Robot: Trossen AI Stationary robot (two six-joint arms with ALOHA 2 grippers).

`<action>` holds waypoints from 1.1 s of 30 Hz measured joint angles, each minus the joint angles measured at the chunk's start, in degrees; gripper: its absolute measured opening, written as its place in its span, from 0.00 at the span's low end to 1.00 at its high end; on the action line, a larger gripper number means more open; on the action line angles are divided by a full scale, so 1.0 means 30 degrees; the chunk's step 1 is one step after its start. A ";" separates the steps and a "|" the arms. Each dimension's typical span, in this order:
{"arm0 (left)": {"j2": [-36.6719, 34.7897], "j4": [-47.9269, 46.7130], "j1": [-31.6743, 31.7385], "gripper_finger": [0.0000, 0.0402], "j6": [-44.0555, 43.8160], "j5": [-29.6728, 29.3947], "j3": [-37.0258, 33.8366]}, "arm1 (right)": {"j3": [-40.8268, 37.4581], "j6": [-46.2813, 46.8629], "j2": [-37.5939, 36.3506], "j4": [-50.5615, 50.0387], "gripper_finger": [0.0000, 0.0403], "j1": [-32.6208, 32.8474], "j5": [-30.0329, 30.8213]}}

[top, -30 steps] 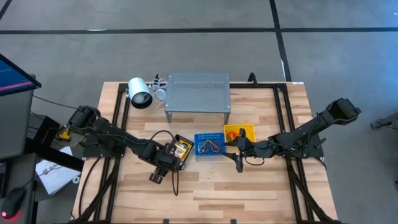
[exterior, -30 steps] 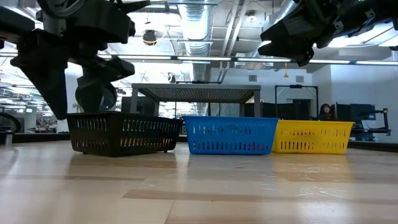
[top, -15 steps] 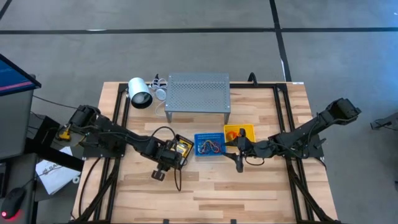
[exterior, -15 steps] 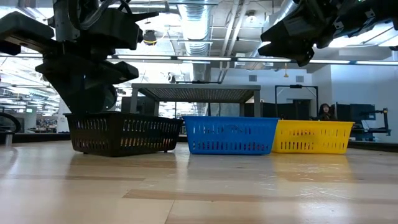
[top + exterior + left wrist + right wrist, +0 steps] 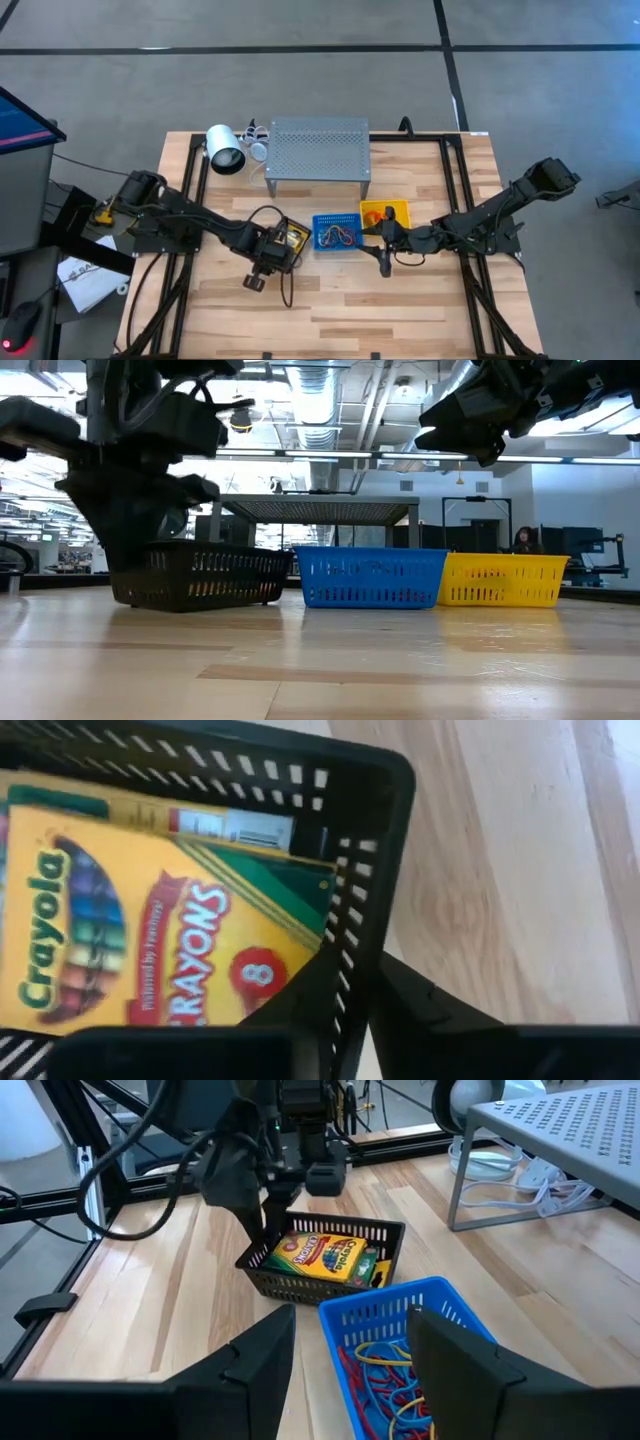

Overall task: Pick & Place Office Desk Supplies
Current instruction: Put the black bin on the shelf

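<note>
A black basket (image 5: 292, 238) stands on the table left of centre and holds yellow-and-green crayon packs (image 5: 150, 950). My left gripper (image 5: 272, 250) points down at the basket's near-left end and is shut on its wall. To the right stands a blue basket (image 5: 336, 234) with coloured band loops (image 5: 385, 1375), and beyond it a yellow basket (image 5: 385, 213). My right gripper (image 5: 350, 1320) hangs open above the table near the blue and yellow baskets, with nothing between its fingers. My left gripper has the black basket's slotted wall (image 5: 350, 960), close to a corner, between its two fingers. One finger is inside the basket beside the crayon packs, and the other finger (image 5: 430, 1010) is outside. The fingers come from above, pointing down. The basket's bottom rests on the table.
A grey perforated shelf (image 5: 318, 150) stands at the table's far side, with a white cylindrical lamp-like object (image 5: 225, 150) and cables to its left. Bare wood (image 5: 350, 300) lies along the near edge. Black frame rails run down both table sides.
My left gripper has sunk a little onto the black basket's near-left end and its fingers have closed from wide apart onto the wall. The basket has stayed on the table.
</note>
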 joint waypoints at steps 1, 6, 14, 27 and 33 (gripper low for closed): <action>0.0173 -0.0017 0.0000 0.10 -0.0007 0.0107 0.0010 | 0.0000 -0.0007 0.0000 -0.0004 0.47 -0.0001 0.0000; 0.0618 0.0123 0.0009 0.02 0.0022 0.0105 0.0103 | 0.0000 -0.0015 0.0000 0.0008 0.47 0.0002 -0.0007; -0.1003 -0.0734 0.0672 0.01 -0.0153 0.0267 -0.0007 | 0.0000 -0.0073 0.0000 0.0000 0.47 0.0002 0.0000; -0.2943 -0.2361 0.0839 0.00 -0.1727 -0.1298 -0.0007 | 0.0000 -0.0066 0.0000 0.0007 0.47 -0.0005 0.0000; -0.2943 -0.2376 -0.0034 0.00 -0.2527 -0.3211 -0.0007 | 0.0000 -0.0062 0.0000 0.0015 0.47 -0.0005 0.0000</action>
